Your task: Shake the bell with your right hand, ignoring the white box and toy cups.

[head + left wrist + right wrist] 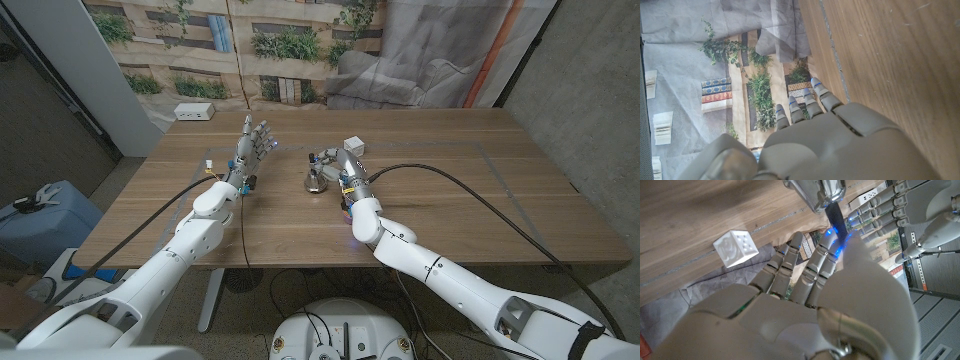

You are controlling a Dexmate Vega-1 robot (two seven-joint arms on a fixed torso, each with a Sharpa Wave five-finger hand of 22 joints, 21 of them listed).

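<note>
Nearest, at the left of the table (480, 190), stands the left hand (255, 142), on its edge with fingers apart and pointing forward, holding nothing and well apart from the bell; looks parked, with no part in the task. Further in, near the table's middle, reaches the right hand (337, 165), touching the bell (314, 180) from its right side. In the right wrist view, shows the bell's dark handle (834, 215) running in between the thumb (875, 280) and the fingers (825, 245), which close round it rather than spread; reads as a grip taken on the handle, though how firm cannot be told. In the head view, seems to sit low, with the bell's silver body on or just above the wood; cannot tell which. Judged from that: reach done, grasp made, shaking itself most likely over, and letting go of the bell left to do. Just beyond the right hand lies the white box (354, 146), a small cube with dots on one face, apart from the hand and to be left alone. Farthest, near the table's far left corner, lies a white power strip (195, 112) on the tabletop. By count: two hands, one bell, one box, one power strip.
</note>
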